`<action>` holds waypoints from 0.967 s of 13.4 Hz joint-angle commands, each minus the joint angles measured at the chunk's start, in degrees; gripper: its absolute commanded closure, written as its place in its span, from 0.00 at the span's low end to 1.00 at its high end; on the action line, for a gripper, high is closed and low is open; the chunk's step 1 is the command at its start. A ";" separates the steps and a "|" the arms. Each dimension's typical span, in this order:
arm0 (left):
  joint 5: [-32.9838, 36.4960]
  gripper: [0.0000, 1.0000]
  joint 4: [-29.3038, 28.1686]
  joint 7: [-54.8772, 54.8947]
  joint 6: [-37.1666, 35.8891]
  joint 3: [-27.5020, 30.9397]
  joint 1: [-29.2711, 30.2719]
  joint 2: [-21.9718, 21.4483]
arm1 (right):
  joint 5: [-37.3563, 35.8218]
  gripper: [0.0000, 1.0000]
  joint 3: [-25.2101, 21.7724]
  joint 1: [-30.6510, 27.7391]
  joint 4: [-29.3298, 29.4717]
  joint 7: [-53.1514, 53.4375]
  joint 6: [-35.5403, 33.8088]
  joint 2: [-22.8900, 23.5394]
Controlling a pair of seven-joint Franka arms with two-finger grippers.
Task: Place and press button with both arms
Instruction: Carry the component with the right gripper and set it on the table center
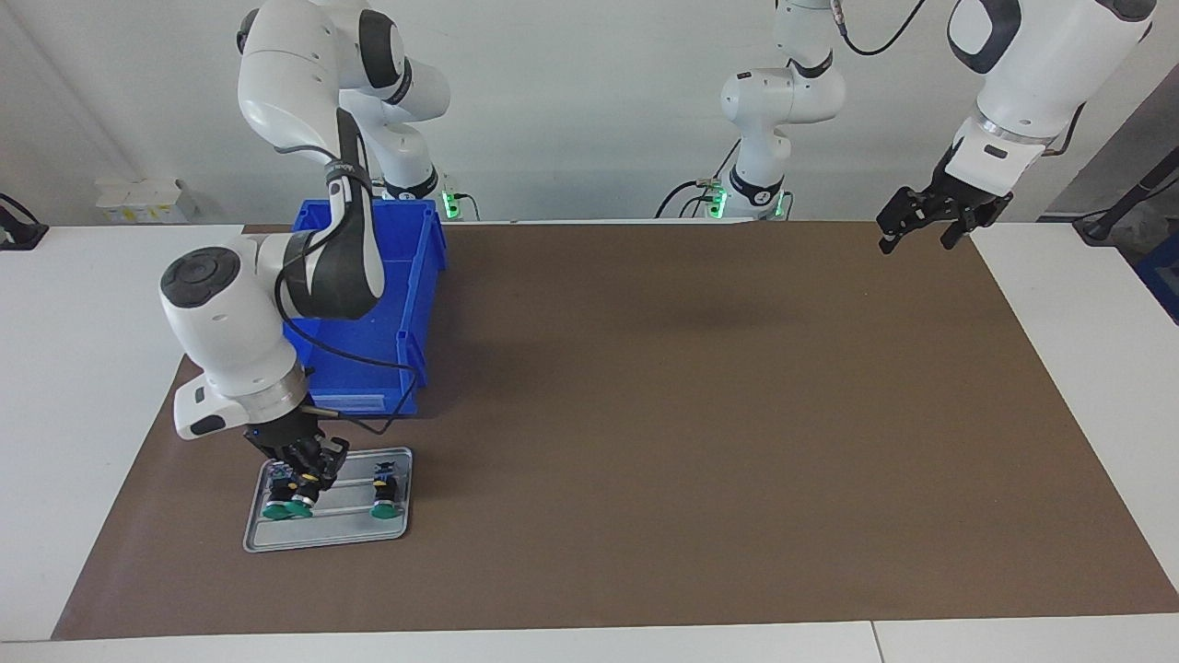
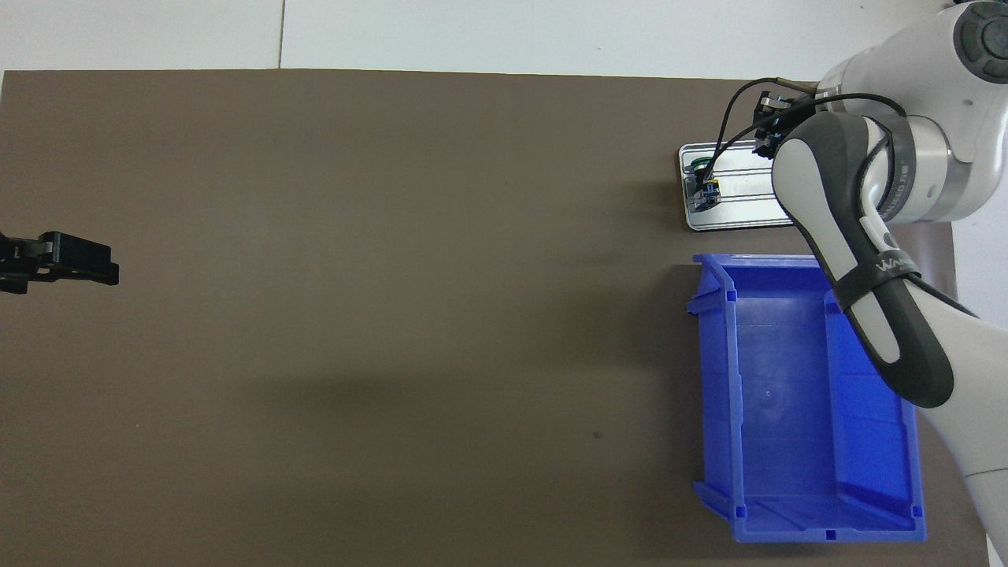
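A small grey tray [image 1: 332,532] lies on the brown mat toward the right arm's end of the table. My right gripper [image 1: 304,477] hangs just above it, shut on a button [image 1: 298,503] with a green cap, which is lifted off the tray. Two more green-capped buttons sit on the tray, one [image 1: 385,506] toward the table's middle and one [image 1: 274,509] partly covered by the held button. In the overhead view the right arm hides only one end of the tray [image 2: 732,216], and one button [image 2: 703,177] shows. My left gripper [image 1: 921,223] [image 2: 63,261] waits open, high over the mat's edge at the left arm's end.
A blue bin [image 1: 405,304] [image 2: 787,394] stands beside the tray, nearer to the robots, with the right arm's forearm over it. The brown mat [image 1: 691,414] covers most of the white table.
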 commanded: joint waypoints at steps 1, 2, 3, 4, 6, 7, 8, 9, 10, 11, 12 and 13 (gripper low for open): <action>-0.55 0.00 -1.82 0.41 0.26 -0.02 0.29 -1.74 | 0.39 1.00 0.55 1.78 0.19 19.15 -4.31 -3.49; -0.55 0.00 -1.82 0.41 0.26 -0.02 0.29 -1.74 | 0.05 1.00 0.55 3.88 0.10 28.19 -5.72 -4.02; -0.55 0.00 -1.82 0.33 0.26 0.06 0.29 -1.74 | -0.13 1.00 0.29 6.34 0.10 37.42 -6.87 -4.63; -0.55 0.00 -1.82 0.33 0.26 -0.02 0.29 -1.74 | -0.48 1.00 0.29 8.97 0.01 47.00 -7.49 -4.64; -0.55 0.00 -1.82 0.33 0.26 -0.02 0.29 -1.74 | -2.06 1.00 0.46 14.86 -1.30 63.80 -7.93 -5.77; -0.55 0.00 -1.82 0.33 0.26 0.06 0.29 -1.74 | -2.41 1.00 0.55 17.76 -2.09 69.88 -8.98 -5.87; -0.55 0.00 -1.82 0.33 0.26 -0.02 0.29 -1.74 | -3.37 1.00 0.55 21.01 -2.80 75.69 -9.25 -5.43; -0.55 0.00 -1.82 0.41 0.26 -0.02 0.29 -1.74 | -4.69 1.00 0.64 24.17 -3.15 81.49 -9.08 -4.82; -0.55 0.00 -1.82 0.41 0.26 -0.02 0.29 -1.74 | -5.31 1.00 0.64 26.73 -3.41 86.85 -8.38 -4.03; -0.55 0.00 -1.82 0.33 0.26 -0.02 0.29 -1.74 | -5.40 1.00 0.64 28.84 -3.42 91.87 -8.37 -3.59; -0.55 0.00 -1.82 0.33 0.26 0.06 0.29 -1.74 | -5.67 1.00 0.64 31.99 -3.24 96.09 -8.20 -2.11; -0.55 0.00 -1.82 0.33 0.26 0.06 0.29 -1.74 | -7.06 1.00 0.64 35.16 -2.63 101.18 -7.94 0.95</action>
